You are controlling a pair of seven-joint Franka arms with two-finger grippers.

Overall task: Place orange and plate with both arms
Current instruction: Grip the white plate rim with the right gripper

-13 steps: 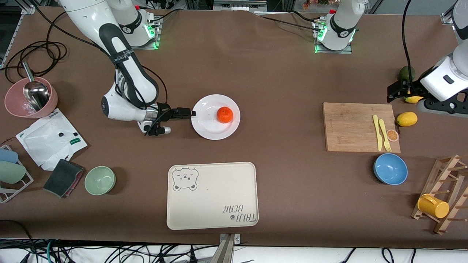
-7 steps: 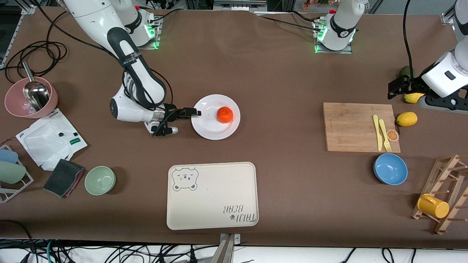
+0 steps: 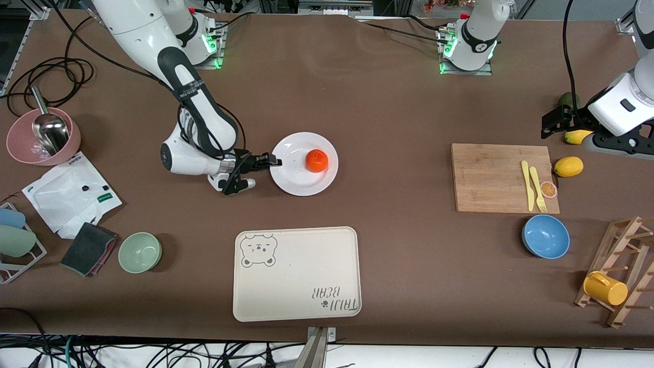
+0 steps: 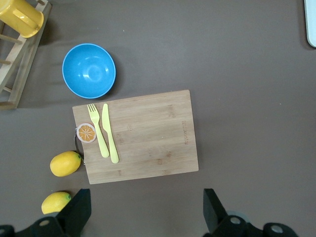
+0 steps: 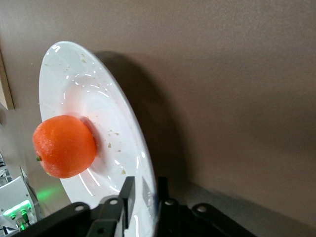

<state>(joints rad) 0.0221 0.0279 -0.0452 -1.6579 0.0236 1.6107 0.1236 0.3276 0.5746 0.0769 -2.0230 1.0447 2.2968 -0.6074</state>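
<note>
Front view: plate (image 3: 295,180), white, on the brown counter (image 3: 388,112), farther from the camera than the bear-print tray (image 3: 296,273). Orange (image 3: 317,160) rests on the plate. Right gripper (image 3: 275,162) pinches the plate's rim at the edge toward the right arm's end, fingers narrow. Left gripper (image 3: 552,124) hangs over the counter's left-arm end above a yellow lemon (image 3: 576,136), fingers spread wide, holding nothing.

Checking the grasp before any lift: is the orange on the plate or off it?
On it: the orange rests inside the plate.
</note>
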